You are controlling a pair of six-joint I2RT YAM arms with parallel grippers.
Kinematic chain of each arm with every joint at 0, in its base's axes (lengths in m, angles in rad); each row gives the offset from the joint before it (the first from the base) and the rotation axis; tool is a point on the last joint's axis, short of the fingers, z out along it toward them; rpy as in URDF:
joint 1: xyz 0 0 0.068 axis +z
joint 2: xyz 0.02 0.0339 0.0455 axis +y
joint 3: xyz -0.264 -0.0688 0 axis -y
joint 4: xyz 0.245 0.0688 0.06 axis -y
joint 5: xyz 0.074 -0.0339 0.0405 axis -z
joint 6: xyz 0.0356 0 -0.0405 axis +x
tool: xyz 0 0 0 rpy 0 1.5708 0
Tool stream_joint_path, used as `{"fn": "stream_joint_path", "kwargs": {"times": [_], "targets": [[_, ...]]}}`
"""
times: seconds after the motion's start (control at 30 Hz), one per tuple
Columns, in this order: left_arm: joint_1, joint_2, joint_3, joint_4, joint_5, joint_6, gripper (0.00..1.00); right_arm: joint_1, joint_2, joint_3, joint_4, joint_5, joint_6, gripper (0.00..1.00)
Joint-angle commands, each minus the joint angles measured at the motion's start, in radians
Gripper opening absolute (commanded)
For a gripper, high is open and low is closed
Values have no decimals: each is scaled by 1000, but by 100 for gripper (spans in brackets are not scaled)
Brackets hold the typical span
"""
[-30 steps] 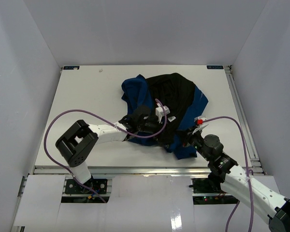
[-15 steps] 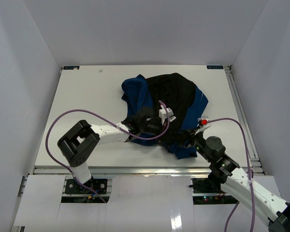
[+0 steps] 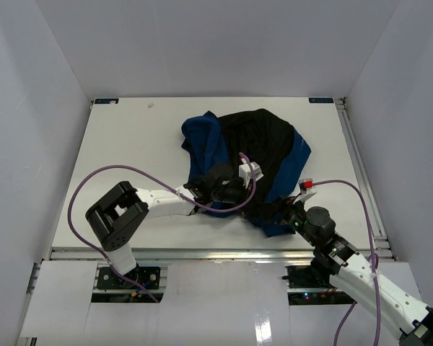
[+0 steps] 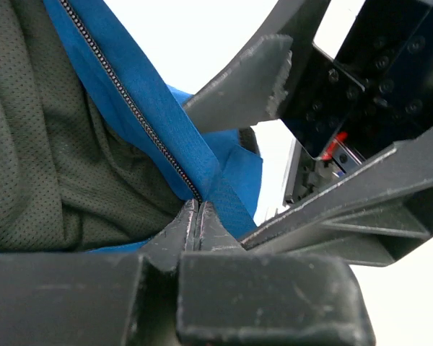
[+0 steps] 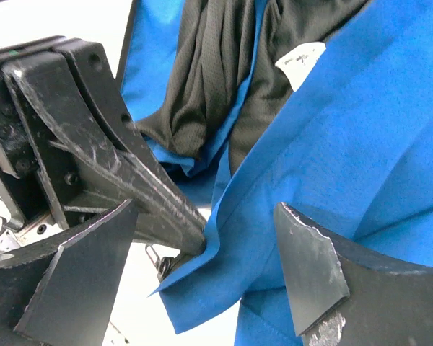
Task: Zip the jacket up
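Over the last second the right gripper (image 5: 206,223) has spread wide and the left gripper (image 4: 197,216) has pinched shut. The royal-blue fabric jacket (image 3: 206,140) lies crumpled a little right of centre on the flat white table (image 3: 123,144), with its black mesh lining turned up. The left gripper clamps the lower end of the dark toothed zipper (image 4: 130,108). The right gripper's open fingers straddle the blue hem just beside it. A small white label (image 5: 303,61) shows on the lining.

jacket (image 3: 263,140): on table (image 3: 130,144), centre-right | left gripper (image 3: 236,196): at its near edge | right gripper (image 3: 278,213): just right of it
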Motion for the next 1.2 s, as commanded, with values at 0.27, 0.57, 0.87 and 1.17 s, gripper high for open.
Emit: {"fn": "stream_joint_path", "kwargs": {"times": [0.27, 0.57, 0.87, 1.17], "targets": [[-34, -84, 38, -11, -162, 4, 0, 9, -65, -89, -14, -79, 31, 76], [-41, -96, 33, -7, -216, -4, 0, 9, -77, -117, -24, -94, 41, 46], [-45, -111, 35, -17, -251, -9, 0, 9, -92, -119, -47, -103, 43, 47], [-59, -113, 37, 2, -252, -15, 0, 9, -54, -161, -2, -126, 46, 47]]}}
